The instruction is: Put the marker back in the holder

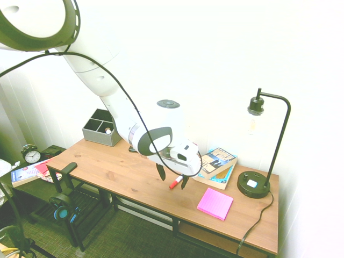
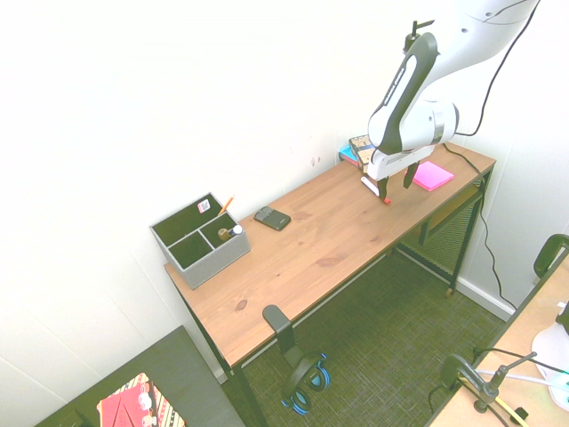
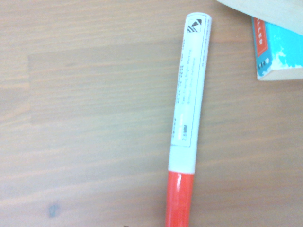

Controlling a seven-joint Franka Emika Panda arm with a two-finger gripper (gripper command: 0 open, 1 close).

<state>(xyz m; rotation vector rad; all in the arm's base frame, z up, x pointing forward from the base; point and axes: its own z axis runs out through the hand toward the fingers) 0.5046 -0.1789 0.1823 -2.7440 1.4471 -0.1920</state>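
One slim white-barrelled marker with a red cap (image 1: 176, 182) lies flat on the wooden desk (image 1: 123, 172), near the stacked books (image 1: 217, 166) | gripper (image 1: 172, 178) spread, straddling it to grasp | grey compartmented holder (image 1: 101, 128) well apart at the desk's far-left end.

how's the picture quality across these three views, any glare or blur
First exterior view: washed out, the white wall blown bright, and the marker small between the open jaws of the gripper. Second exterior view: also overexposed, wide-angle, with the holder clear. Wrist view: slightly soft, the marker's print unreadable, the book corner hazy.
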